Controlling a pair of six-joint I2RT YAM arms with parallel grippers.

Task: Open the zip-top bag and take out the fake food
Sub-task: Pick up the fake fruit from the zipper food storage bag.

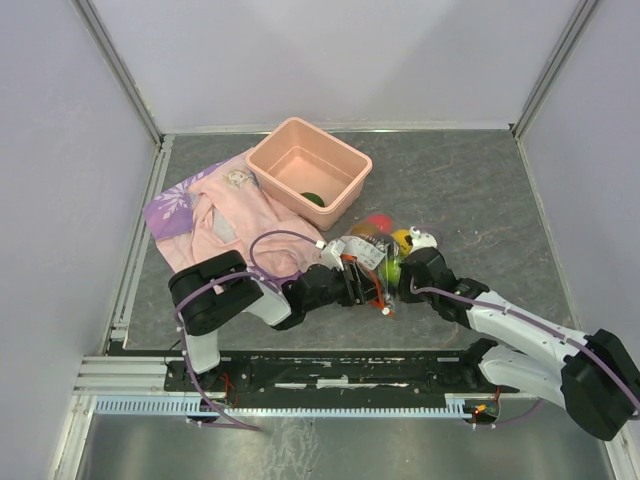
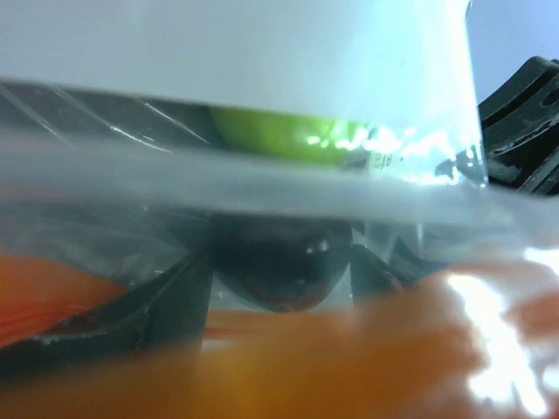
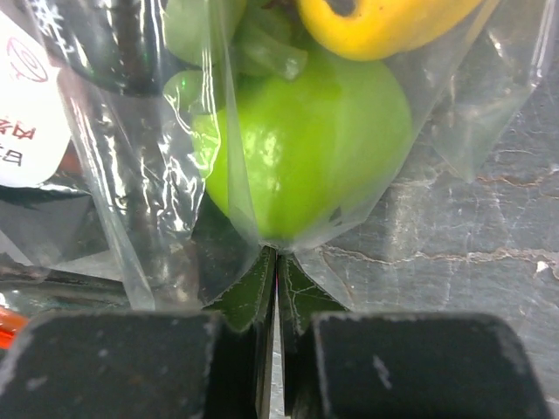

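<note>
Two-handed step: opening bag (image 1: 372, 254), food (image 3: 314, 148) inside
Right claw (image 3: 276, 258): clamped on bag film
Left claw (image 1: 350, 279): at zip (image 2: 288, 367), can't tell grip
Next: tug sides apart, no tearing

White links, black joints — left arm (image 1: 215, 292), right arm (image 1: 520, 335), thin purple cables (image 1: 283, 235).

Bright, even overhead light with soft shadows. The left wrist view is heavily blurred, and glare streaks the zip-top bag (image 2: 279, 188) there — the right wrist view is sharp.
</note>
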